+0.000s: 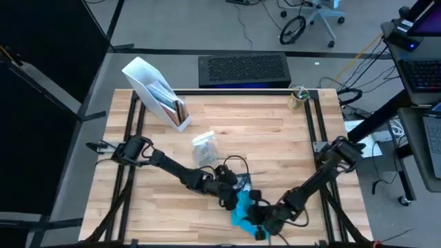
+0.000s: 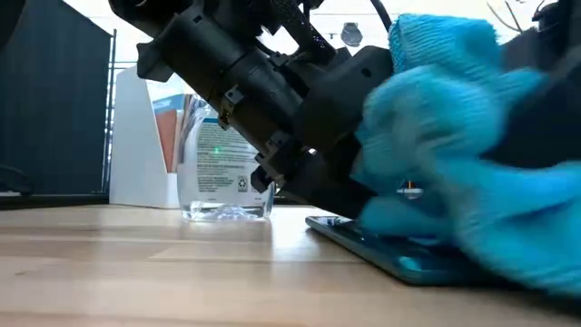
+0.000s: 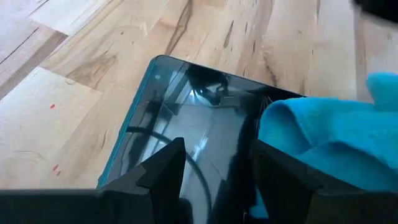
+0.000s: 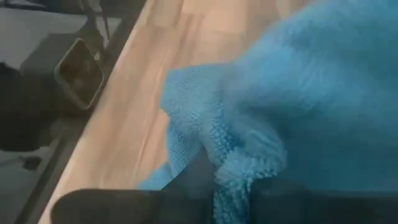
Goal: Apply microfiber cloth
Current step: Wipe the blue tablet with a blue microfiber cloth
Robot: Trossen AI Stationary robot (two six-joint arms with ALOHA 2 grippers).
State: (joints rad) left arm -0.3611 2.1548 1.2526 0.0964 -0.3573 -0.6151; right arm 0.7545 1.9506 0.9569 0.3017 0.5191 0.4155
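Observation:
The sky-blue microfiber cloth (image 1: 242, 209) is bunched up near the table's front edge, partly on the dark tablet (image 3: 186, 118) with the teal rim, which lies on the wood. My right gripper (image 1: 262, 222) comes in from the right and is shut on the cloth (image 4: 292, 93). My left gripper (image 1: 227, 194) reaches in from the left. It stands open over the tablet's screen, with its two fingers (image 3: 163, 174) apart and the cloth (image 3: 329, 137) beside one of them. In the low view the cloth (image 2: 454, 136) hides the right gripper. My right gripper holds a bunched fold of the cloth (image 4: 249, 165) between its fingers; how many layers, I cannot tell. The rest of the cloth spreads beyond the fingers and rests on the tablet (image 2: 390, 254). My left gripper's fingertips show over the screen in the wrist picture, but I cannot tell whether they touch the tablet.
A clear spray bottle (image 1: 204, 148) stands just beyond the grippers, mid-table. A white file holder (image 1: 155, 93) stands at the far left, a small cup (image 1: 298, 98) at the far right corner, a black box (image 1: 242, 70) behind the far edge. Bare wood (image 1: 138, 200) lies left of the tablet.

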